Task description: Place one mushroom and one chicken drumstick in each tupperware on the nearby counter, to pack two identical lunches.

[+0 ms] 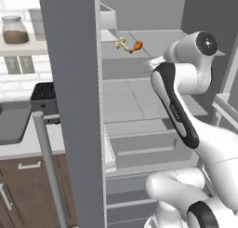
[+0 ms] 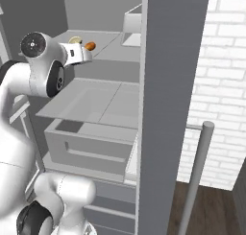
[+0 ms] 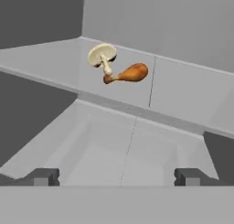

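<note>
So the arm was reaching into an open fridge here. On the upper fridge shelf sat one mushroom and one chicken drumstick, well back from the shelf's front edge and toward its left half in the hand view. The mushroom was tipped over, with its cap up and back and its pale stem pointing down toward the drumstick's thin bone tip. The two looked to be touching or just about; I couldn't really tell which. The drumstick's fat end pointed right, along the shelf.

The gripper was spread wide, both dark fingertips far apart at the bottom of the hand view with nothing between them. It hung short of the shelf's front edge, over the lower shelf, well apart from the food.

In the left base view the same pair showed up small at the back of that top shelf, mushroom left of the drumstick, past the arm's wrist. In the right base view only a bit of each peeked out just behind the hand: mushroom, drumstick.

Off to the left, past the open fridge door, there was the counter with a dark grey tupperware on it near the counter's front edge, a black toaster right behind it, and a jar up on the wall shelf.
</note>
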